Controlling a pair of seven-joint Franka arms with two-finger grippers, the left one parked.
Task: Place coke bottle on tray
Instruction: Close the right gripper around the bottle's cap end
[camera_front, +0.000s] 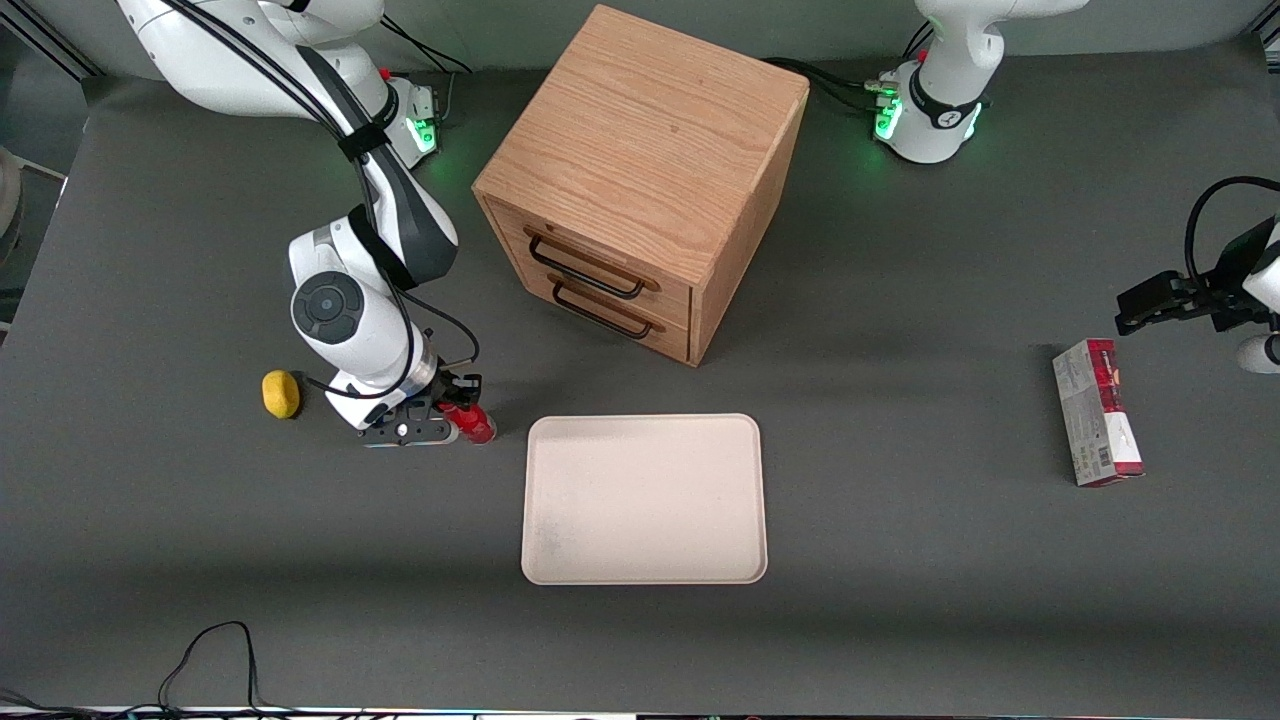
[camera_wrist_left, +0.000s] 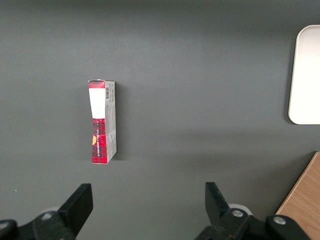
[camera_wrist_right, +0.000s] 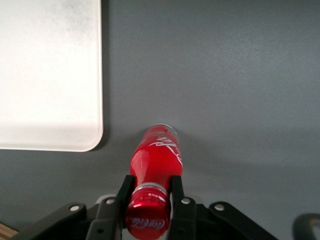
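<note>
The coke bottle (camera_wrist_right: 156, 155) is a small glossy red bottle with a red cap. My right gripper (camera_wrist_right: 150, 189) is shut on its neck, one finger on each side, just under the cap. In the front view the gripper (camera_front: 452, 412) stands low over the table with the bottle (camera_front: 474, 423) showing under it, beside the tray's short edge toward the working arm's end. The tray (camera_front: 645, 498) is cream-white, flat and bare; its corner also shows in the right wrist view (camera_wrist_right: 50, 75).
A yellow lemon-like object (camera_front: 281, 394) lies beside the gripper, toward the working arm's end. A wooden drawer cabinet (camera_front: 640, 180) stands farther from the front camera than the tray. A red-and-white carton (camera_front: 1097, 412) lies toward the parked arm's end; it also shows in the left wrist view (camera_wrist_left: 102, 121).
</note>
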